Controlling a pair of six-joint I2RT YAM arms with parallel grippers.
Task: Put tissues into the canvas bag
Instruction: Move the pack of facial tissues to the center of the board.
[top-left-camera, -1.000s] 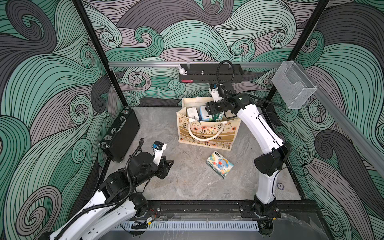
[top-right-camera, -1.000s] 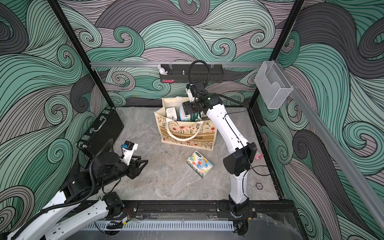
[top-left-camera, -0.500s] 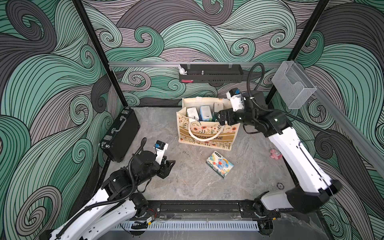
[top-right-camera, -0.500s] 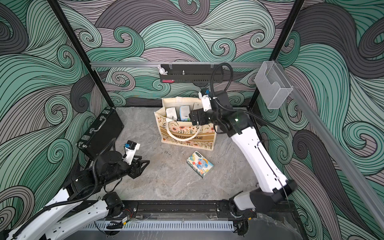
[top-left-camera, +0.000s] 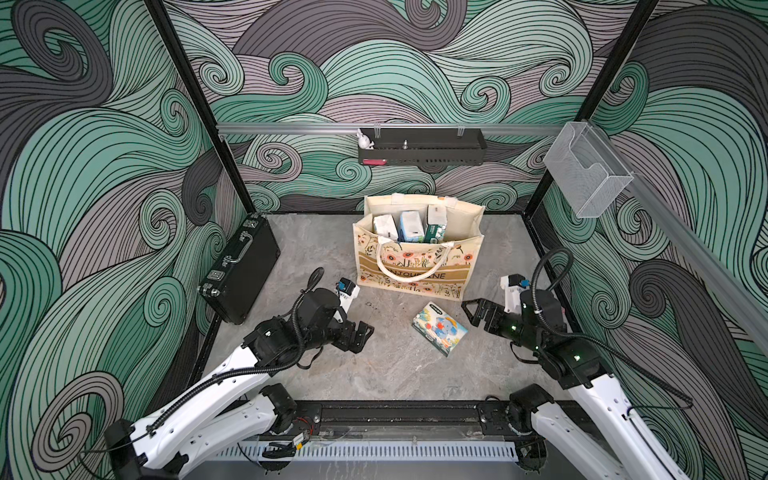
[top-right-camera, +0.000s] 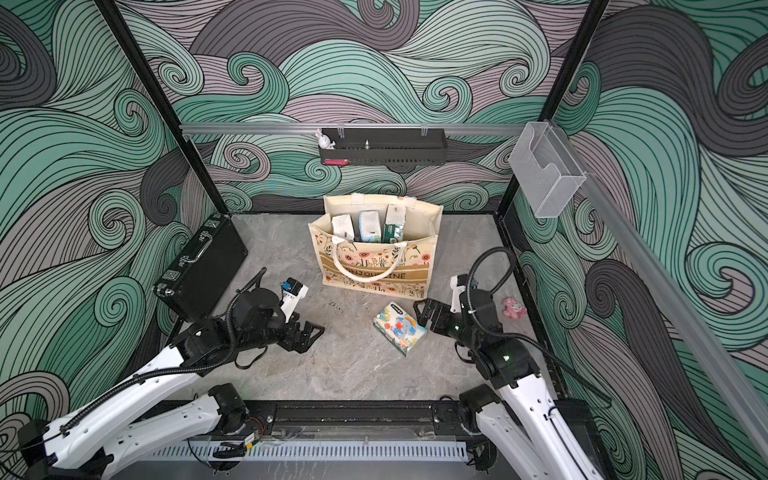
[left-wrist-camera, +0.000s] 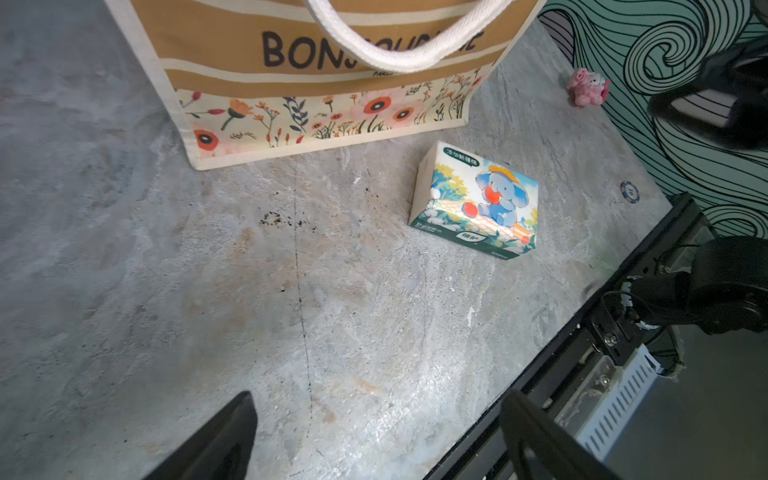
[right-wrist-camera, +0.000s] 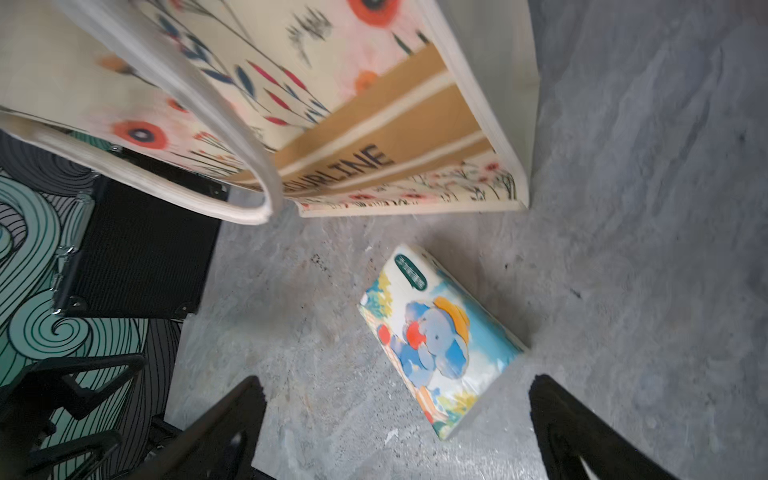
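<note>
2 spread, left hand (top-left-camera: 363, 338), right hand (top-left-camera: 469, 314), flanking pack (top-left-camera: 439, 329)

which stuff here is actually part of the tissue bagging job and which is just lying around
Part of the job: canvas bag; elephant tissue pack, not yet bagged; three tissue packs standing inside the bag.
Just lying about: black briefcase; pink toy; clear wall bin; black shelf.

High top views down over the whole scene; both wrist views low, close, on the elephant pack (left-wrist-camera: 473, 203).

Cloth canvas bag (top-left-camera: 419, 266) — matt weave
</note>
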